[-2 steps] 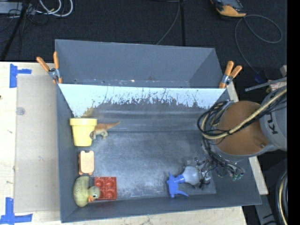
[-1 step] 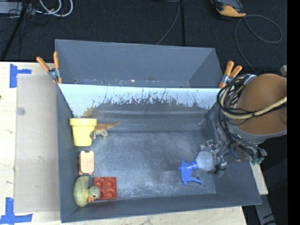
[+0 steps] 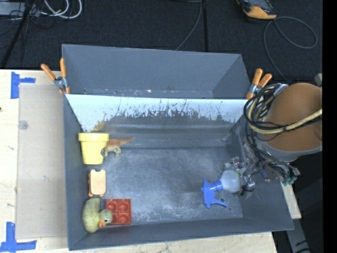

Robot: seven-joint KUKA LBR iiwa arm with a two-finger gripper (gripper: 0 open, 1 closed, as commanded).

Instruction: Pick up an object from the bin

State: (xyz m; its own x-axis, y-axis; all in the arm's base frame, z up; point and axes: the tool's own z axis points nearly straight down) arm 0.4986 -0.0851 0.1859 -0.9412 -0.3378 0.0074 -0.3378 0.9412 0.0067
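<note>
Approach step judged in hand. Gripper (image 3: 240,180) seen low over bin (image 3: 158,88) floor at view's right, just beside blue plastic piece (image 3: 212,194); open or clenched cannot be told. Next: closure on piece to be confirmed, then straight lift called for, clear of near wall.

- The single camera looks down on the bin (image 3: 168,178) from above, tilted from its near side, so the bin's far wall shows its inner face.
- The bin spans most of the view.
- The arm (image 3: 295,115) enters at the bin's right.
</note>
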